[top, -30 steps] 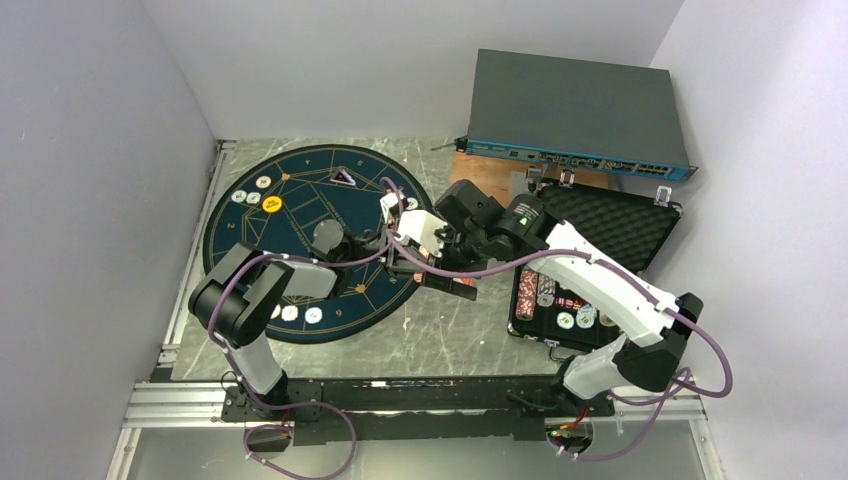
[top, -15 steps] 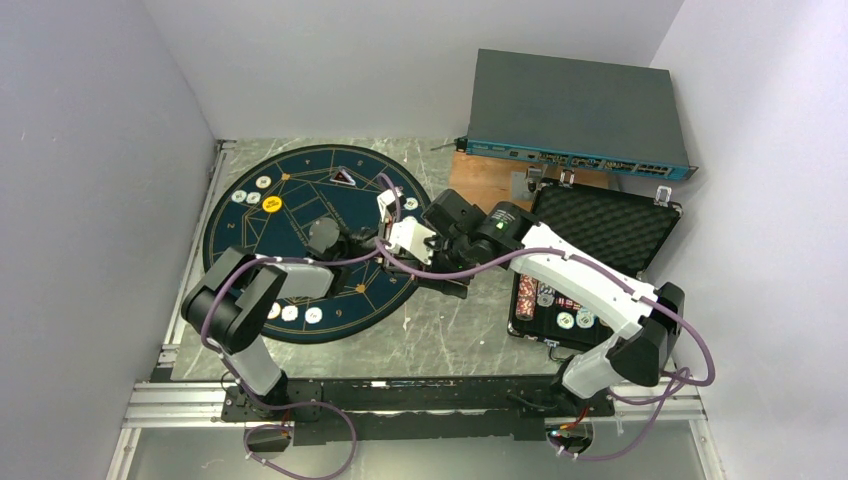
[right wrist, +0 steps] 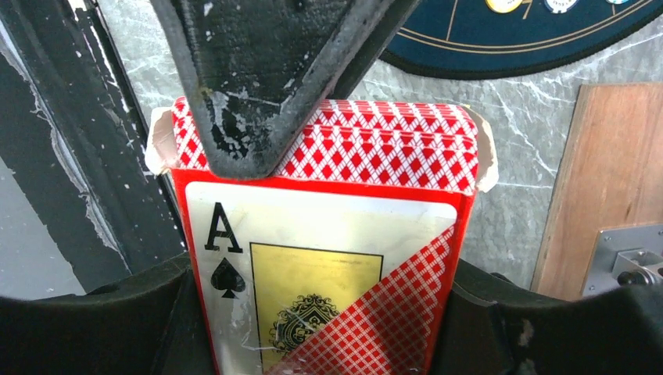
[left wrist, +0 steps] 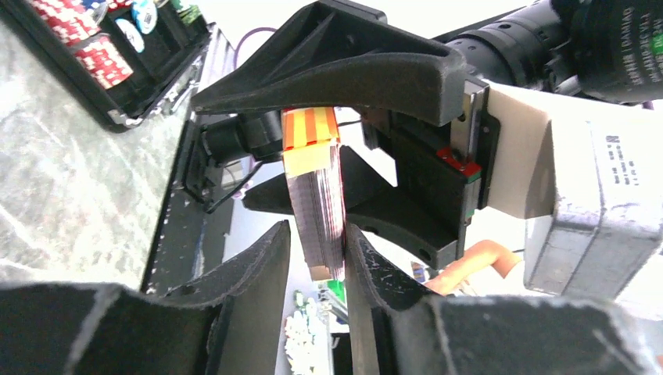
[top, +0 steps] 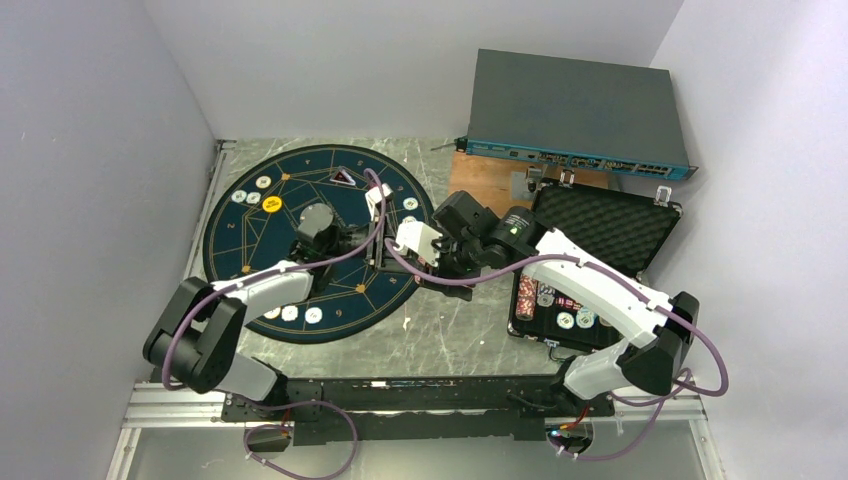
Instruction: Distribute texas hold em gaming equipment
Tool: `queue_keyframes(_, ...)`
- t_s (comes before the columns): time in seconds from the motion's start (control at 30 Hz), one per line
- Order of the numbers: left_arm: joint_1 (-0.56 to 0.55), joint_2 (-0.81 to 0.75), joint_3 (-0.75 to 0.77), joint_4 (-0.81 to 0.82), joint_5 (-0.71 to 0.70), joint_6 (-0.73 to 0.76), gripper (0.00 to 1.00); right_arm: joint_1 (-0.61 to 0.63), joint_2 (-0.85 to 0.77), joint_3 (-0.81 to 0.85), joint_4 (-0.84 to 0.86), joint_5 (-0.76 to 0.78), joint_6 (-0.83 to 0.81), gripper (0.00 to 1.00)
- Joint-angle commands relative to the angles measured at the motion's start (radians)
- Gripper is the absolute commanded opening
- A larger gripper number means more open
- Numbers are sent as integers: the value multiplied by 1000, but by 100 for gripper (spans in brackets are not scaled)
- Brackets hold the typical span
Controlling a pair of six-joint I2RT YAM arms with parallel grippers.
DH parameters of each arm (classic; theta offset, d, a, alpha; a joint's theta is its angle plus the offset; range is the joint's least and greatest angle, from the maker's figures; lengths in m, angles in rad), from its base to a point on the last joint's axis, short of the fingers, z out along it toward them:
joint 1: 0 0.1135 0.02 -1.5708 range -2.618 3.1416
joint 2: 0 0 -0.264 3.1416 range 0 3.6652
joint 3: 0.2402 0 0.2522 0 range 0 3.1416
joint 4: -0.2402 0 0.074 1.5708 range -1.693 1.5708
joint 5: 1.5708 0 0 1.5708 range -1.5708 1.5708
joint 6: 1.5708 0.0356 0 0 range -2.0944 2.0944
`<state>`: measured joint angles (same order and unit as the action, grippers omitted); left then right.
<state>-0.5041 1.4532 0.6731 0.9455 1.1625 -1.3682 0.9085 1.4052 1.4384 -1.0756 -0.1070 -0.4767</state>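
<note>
**Deck hand-over between the two claws**

Right gripper (right wrist: 328, 316) is clenched on the card box (right wrist: 313, 234), a finger against each side wall and the ace-of-spades face toward its camera. The red-backed deck (left wrist: 319, 203) sticks out of the box's open end, long axis running straight away from the right claw. It lies directly ahead of the left gripper (left wrist: 318, 230), edge-on between its fingers. Those fingers flank the deck closely; cannot tell whether they pinch it or stand just off. Judgement: next comes drawing the deck out along that axis, and the left arm is placed for it. Deck edges uneven; box flaps splayed outward.
</note>
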Motion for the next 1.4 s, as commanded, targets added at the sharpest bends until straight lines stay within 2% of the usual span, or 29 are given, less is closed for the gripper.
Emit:
queue_keyframes(0.0, 15, -43, 7, -226, 1, 189, 35, -5, -37, 7, 5, -27, -18, 18)
queue_keyframes(0.13, 40, -88, 58, -611, -40, 434, 29, -5, -41, 0, -5, -42, -21, 13)
queue_keyframes(0.2, 61, -103, 47, -634, -45, 472, 28, -5, -50, -14, -10, -41, -27, 13)
queue_keyframes(0.27, 72, -113, 26, -580, -27, 442, 30, -5, -57, -28, -4, -44, -31, 10)
queue_keyframes(0.33, 75, -130, 19, -524, -19, 418, 34, -5, -54, -38, 3, -51, -29, 1)
queue_keyframes(0.43, 75, -159, -4, -340, 7, 332, 46, -5, -50, -46, 13, -60, -30, 0)
queue_keyframes(0.5, 72, -168, -9, -267, 16, 300, 64, -5, -50, -49, 19, -65, -29, 0)
queue_keyframes(0.57, 58, -165, 2, -265, 12, 301, 79, -5, -46, -45, 25, -71, -21, 0)
queue_keyframes(0.63, 34, -153, 29, -323, -4, 338, 84, -5, -40, -37, 30, -78, -16, 0)
queue_keyframes(0.8, -33, -110, 142, -636, -74, 564, 75, -5, -39, -8, 38, -87, -7, 0)
queue_keyframes(0.87, -35, -90, 159, -697, -85, 595, 66, -5, -50, -8, 45, -96, -7, 0)
queue_keyframes(0.97, -25, -87, 167, -751, -80, 620, 46, -5, -73, -26, 58, -99, -9, 0)
queue_keyframes(1.03, -9, -103, 142, -725, -67, 605, 41, -5, -87, -43, 57, -90, -9, 0)
queue_keyframes(1.2, 16, -145, 106, -726, -58, 606, 41, -5, -104, -64, 57, -90, -3, 0)
queue_keyframes(1.37, 40, -167, 98, -736, -49, 619, 53, -4, -104, -75, 60, -88, -6, 0)
